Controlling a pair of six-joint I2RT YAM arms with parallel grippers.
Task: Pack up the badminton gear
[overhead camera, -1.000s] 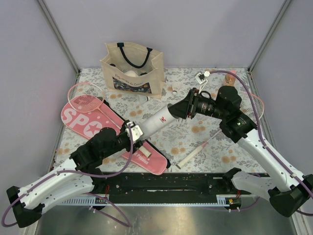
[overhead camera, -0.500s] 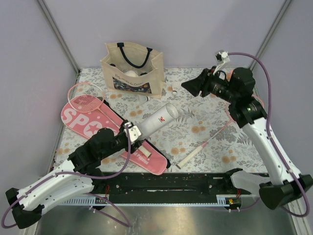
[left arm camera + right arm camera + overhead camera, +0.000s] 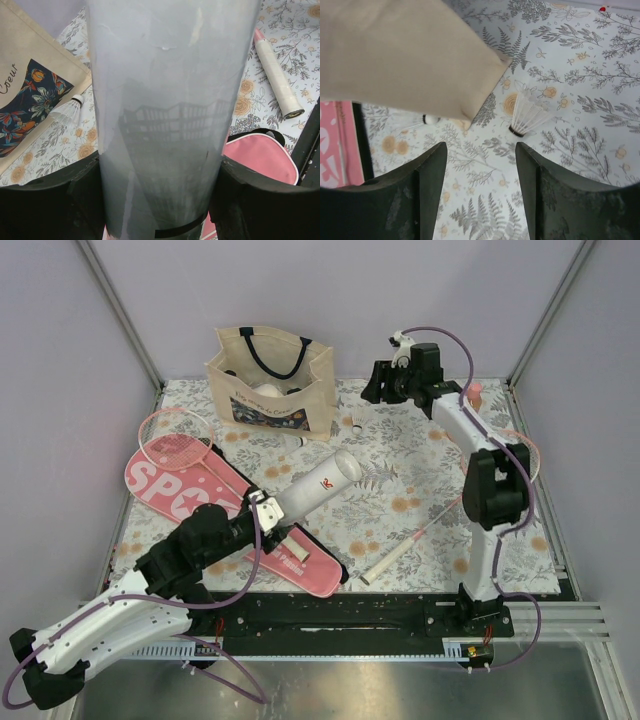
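Observation:
My left gripper is shut on the lower end of the long white tube, which tilts up and to the right over the pink SPORT case. My right gripper hovers open and holds nothing at the back of the table. One white shuttlecock lies just past its right finger. Another shuttlecock lies by the tote's corner. One pink-rimmed racket rests at the left. The other racket lies on the right, its head partly behind the arm.
The beige tote stands at the back centre, close to the left of the right gripper. A small orange bottle with a pink cap stands at the back right. Grey walls close in the floral table.
The right arm has moved down and away from the tube's open end and swung to the back of the table near the tote, its jaws spreading wider. The left arm and tube have stayed put.

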